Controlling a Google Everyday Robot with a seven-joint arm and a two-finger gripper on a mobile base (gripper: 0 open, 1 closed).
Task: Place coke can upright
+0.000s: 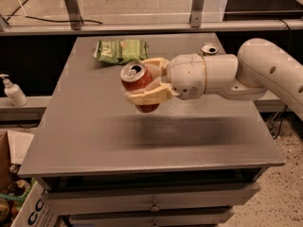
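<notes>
Ok so from where I'm standing, L to R: a white pump bottle (13, 91) sits on a low ledge off to the left, not on the counter (85, 141) at all. On the counter itself, toward the back left, there's a green snack bag (120, 50) lying flat.

Then the main event, about mid-counter: the coke can (142, 85) is up in the air in the gripper (146, 79), jaws pinching it, one on the upper side and one underneath. Can's tilted, silver top w/ the pull tab facing up and toward the front-left, def not vertical. It's clear of the surface, and there's a fuzzy shadow on the counter below it.

To the right the fat white arm (265, 70) runs off out of view. Behind it near the back edge you can see the top of another can (208, 48), standing, well apart from the coke.

Progress-wise imo: pick-up is done and the grip looks solid. Placing isn't done. Left to do afaict: bring the can vertical w/ bottom down, lower it onto the counter, then let go w/o knocking it. Roughly halfway I'd say, and prob the fiddlier half is left, bc if it's set down tilted it could just tip over.
</notes>
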